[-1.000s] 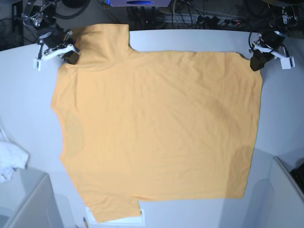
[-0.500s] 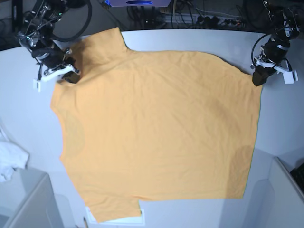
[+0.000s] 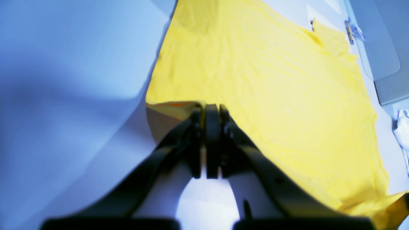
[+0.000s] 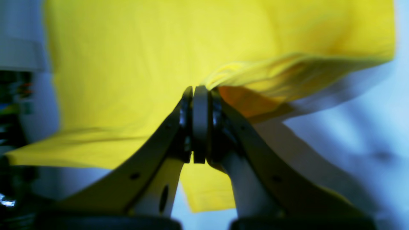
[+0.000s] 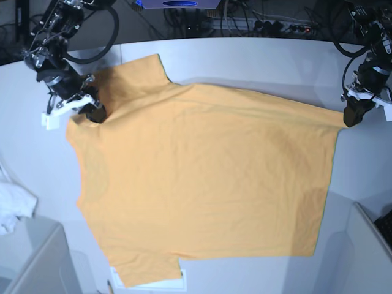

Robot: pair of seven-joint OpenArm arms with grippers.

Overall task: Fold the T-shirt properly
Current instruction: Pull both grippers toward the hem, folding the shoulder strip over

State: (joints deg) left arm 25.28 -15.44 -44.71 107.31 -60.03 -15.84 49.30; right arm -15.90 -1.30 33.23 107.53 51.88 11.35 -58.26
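Garment: the T-shirt point(image 5: 202, 184) lay spread on the white worktop point(image 5: 245, 55), plain side up, its far edge lifted at two points.
Left gripper point(image 5: 352, 117): jaws together, clamped on the far corner of the hem at the base view's right — the wrist view showed cloth pinched at the tips.
Right gripper point(image 5: 93, 114): jaws together, clamped on the edge near the sleeve at the base view's left; a lifted fold ran from the tips.
Step in hand: judged to be drawing the far edge over the body for a first fold.
Method advised: both arms should travel level and at one pace, so that the lifted edge remains taut and straight — slack between the grips would likely crease the fold.
Risk: thin cloth could slip from either grip if pulled sideways.
Bystander: a small white cloth point(image 5: 13, 208) lay at the worktop's edge, apart from the garment.
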